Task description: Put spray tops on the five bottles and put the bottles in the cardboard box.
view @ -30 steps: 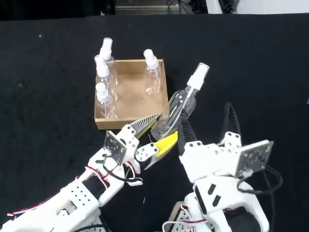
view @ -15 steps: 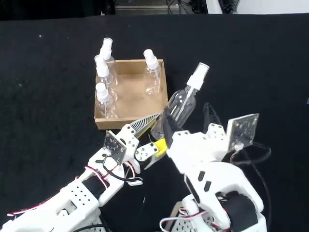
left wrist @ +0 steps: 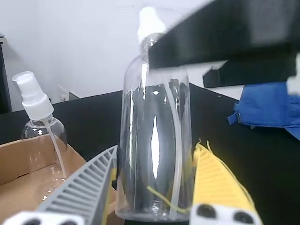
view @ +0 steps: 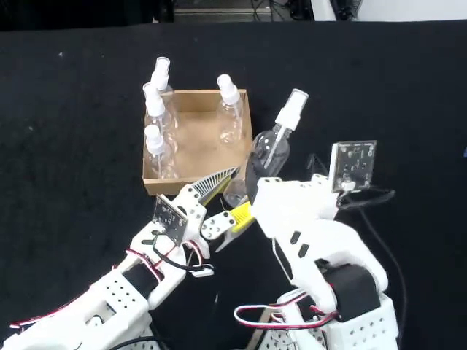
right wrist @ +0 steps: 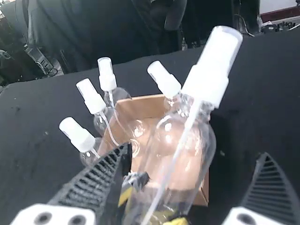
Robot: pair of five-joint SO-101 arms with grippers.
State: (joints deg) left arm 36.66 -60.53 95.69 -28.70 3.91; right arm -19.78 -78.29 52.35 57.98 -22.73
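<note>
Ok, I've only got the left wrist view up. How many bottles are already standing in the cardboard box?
Observer: Four bottles stand in the cardboard box, each with a white spray top.
Operator: What's the black bar crossing above my bottle?
Observer: Most likely part of the right gripper. It is open, with the clear bottle between its wide-apart fingers.
Operator: Is my bottle over the box yet?
Observer: No. In the high view it leans just outside the box's near right corner, with its top pointing away from the box.
</note>
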